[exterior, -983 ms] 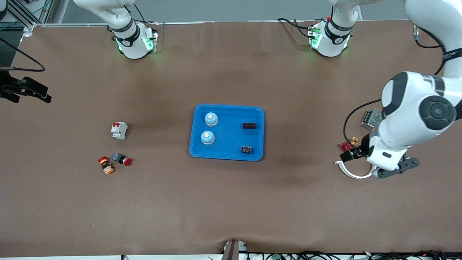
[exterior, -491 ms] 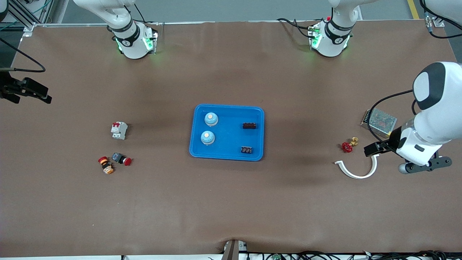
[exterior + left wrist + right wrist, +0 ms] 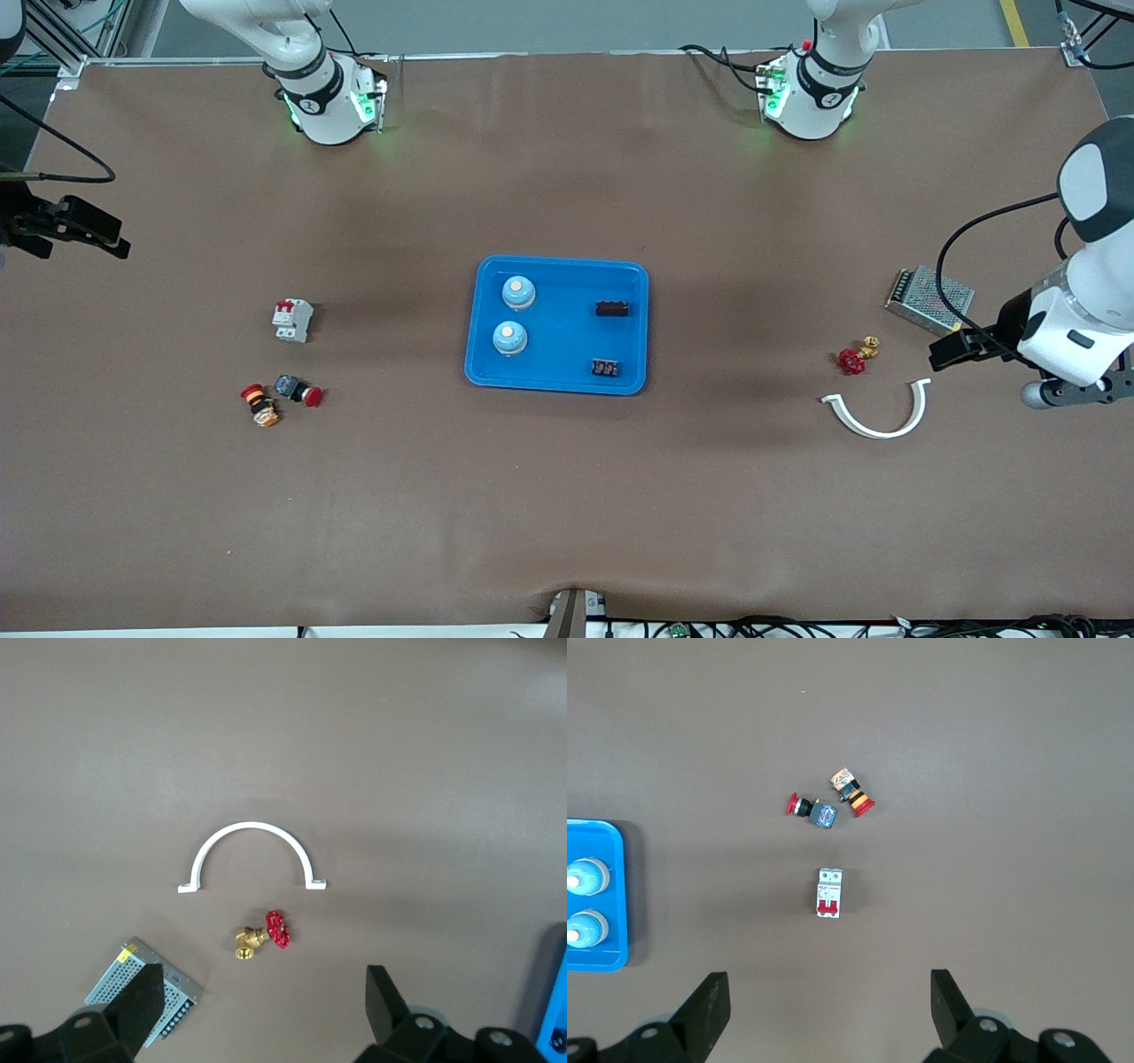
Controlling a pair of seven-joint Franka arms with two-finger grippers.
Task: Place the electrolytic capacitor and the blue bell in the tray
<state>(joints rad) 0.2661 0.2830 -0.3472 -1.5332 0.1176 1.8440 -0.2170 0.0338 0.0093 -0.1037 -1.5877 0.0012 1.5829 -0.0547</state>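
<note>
The tray at mid-table holds two blue bells and two small dark parts, probably the capacitors. The left gripper, fingers spread and empty, has withdrawn toward its table end; the right gripper waits spread over its end, so the task looks done.

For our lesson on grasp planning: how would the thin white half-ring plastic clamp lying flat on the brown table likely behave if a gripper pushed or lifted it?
The thin white half-ring plastic clamp looks slender, so it is probably light and would slide or spin when nudged. It lies flat on the brown table, so rolling seems unlikely. Its open arc may flex slightly if squeezed across its ends.
</note>
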